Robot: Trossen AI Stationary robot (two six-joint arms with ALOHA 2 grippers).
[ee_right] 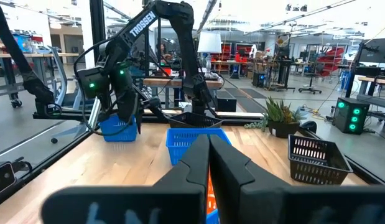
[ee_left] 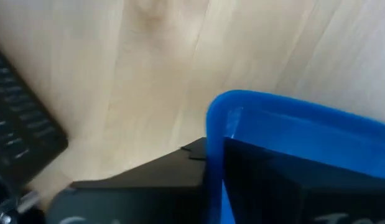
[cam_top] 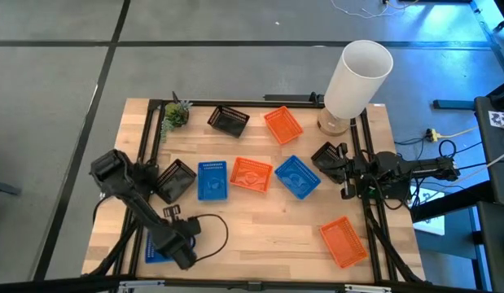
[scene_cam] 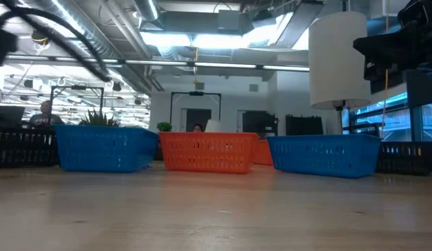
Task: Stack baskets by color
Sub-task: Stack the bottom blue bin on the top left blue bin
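- No stack visible yet: blue, orange and black plastic mesh baskets lie scattered singly on the wooden table [cam_top: 260, 232].
- Left gripper [cam_top: 177, 244], at the near-left corner, is clamped on a blue mesh basket's [ee_left: 292, 121] rim.
- Right gripper [cam_top: 346, 167] waits at the right edge, fingers together, empty.

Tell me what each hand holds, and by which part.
The left hand grips a blue basket by its rim; the right hand holds nothing.

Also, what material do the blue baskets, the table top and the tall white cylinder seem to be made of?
The blue baskets look like moulded plastic, slightly glossy: thin walls pierced with rows of small slots. The table top looks like pale wood with a smooth matt finish: grain lines and plank seams show. The tall white cylinder is plain and matt, perhaps paper or plastic; I cannot tell which.
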